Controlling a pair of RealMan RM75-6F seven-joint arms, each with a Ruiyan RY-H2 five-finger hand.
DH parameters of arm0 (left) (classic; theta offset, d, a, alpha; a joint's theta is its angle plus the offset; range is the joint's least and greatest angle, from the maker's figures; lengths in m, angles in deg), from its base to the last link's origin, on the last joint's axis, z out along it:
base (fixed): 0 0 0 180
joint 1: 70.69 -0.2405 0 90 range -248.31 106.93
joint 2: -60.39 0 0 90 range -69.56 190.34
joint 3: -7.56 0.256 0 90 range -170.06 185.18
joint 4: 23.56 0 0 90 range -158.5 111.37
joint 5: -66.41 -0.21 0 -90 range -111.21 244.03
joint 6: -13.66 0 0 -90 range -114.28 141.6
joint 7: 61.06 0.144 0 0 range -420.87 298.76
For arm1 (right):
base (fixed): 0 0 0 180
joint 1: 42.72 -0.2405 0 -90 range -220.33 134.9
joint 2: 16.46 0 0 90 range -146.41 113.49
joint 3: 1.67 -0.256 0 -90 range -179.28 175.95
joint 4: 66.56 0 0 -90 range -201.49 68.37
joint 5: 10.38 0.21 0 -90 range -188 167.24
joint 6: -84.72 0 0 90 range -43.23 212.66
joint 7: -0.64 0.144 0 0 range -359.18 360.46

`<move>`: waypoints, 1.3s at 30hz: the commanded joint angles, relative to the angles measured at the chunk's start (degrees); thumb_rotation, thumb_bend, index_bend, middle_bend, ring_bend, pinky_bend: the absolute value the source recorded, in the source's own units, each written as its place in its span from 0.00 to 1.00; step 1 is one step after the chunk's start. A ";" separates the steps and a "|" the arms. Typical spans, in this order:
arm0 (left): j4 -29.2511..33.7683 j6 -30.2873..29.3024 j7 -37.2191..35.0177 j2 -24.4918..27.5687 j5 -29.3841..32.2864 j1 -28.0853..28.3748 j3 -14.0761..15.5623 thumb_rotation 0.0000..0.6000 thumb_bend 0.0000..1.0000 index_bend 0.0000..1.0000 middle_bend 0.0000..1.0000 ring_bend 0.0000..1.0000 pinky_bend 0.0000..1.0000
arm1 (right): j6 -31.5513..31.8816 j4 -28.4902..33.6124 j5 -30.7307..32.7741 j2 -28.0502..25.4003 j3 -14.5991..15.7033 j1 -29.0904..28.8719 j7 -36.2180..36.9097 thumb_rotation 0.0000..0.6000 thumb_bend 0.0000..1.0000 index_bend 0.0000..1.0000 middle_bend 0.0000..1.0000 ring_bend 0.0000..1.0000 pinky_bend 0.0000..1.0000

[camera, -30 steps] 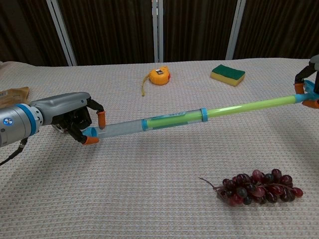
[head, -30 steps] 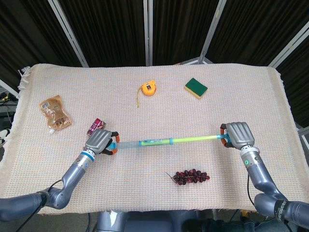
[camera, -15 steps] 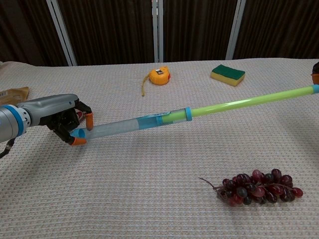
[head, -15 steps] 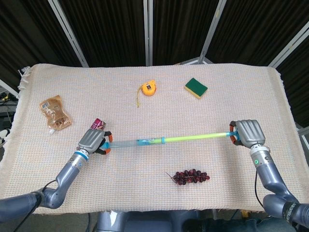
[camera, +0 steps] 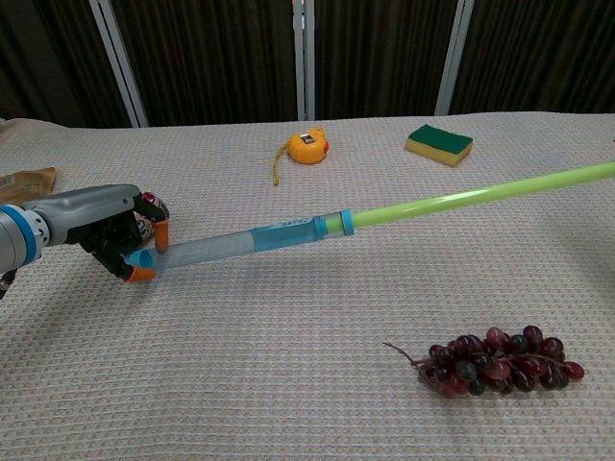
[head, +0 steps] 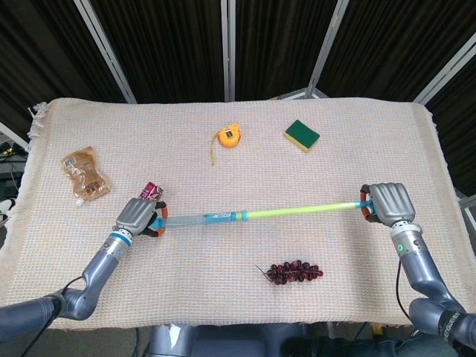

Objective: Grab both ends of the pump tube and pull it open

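Since 1 second ago both hands have drawn further apart, and the blue collar between the clear barrel and the green rod has slid toward 9 o'clock, so more green rod shows. The orange-tipped fingers (camera: 159,231) of the left hand (head: 137,216) curl around the clear end of the pump tube (head: 260,213), pinching it; the hand lies knuckles-up just above the cloth, its wrist and forearm running off toward 7 o'clock. The fingers of the right hand (head: 388,202) close around the blue handle at the green end, knuckles up, with the forearm dropping toward 5 o'clock.

The pump tube stretches across the middle of the table (head: 245,171) from 9 o'clock to 3 o'clock, rising slightly toward the right hand and held off the cloth along its length.

In the chest view the right hand falls outside the frame and the green rod is cut off at the right edge. A small dark red packet (head: 148,193) sits just beside the left hand at 12 o'clock, partly hidden by it in the chest view; its label is too small to read. The grapes (head: 295,271) lie toward 6 o'clock of the tube, apart from it.
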 commanded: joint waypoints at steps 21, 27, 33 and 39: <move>8.64 -7.88 -6.21 7.94 -7.71 -4.52 0.36 1.00 0.11 0.00 0.78 0.84 1.00 | 5.56 3.61 -6.97 -3.08 1.28 5.61 5.46 1.00 0.00 0.00 0.87 0.91 0.97; 15.96 -15.07 -7.70 14.90 -13.11 -8.59 1.75 1.00 0.09 0.00 0.40 0.53 0.73 | 12.94 6.99 -16.61 -7.13 2.96 11.21 13.68 1.00 0.00 0.00 0.46 0.57 0.57; 22.05 -26.87 -4.75 19.87 -17.55 -16.09 4.92 1.00 0.00 0.00 0.00 0.00 0.01 | 22.47 6.25 -27.16 -8.66 5.84 17.34 20.42 1.00 0.00 0.00 0.01 0.02 0.02; 24.68 -35.79 -1.34 22.81 -20.66 -22.79 8.03 1.00 0.00 0.00 0.00 0.00 0.00 | 31.55 1.82 -34.78 -6.56 8.04 22.53 20.86 1.00 0.00 0.00 0.00 0.00 0.00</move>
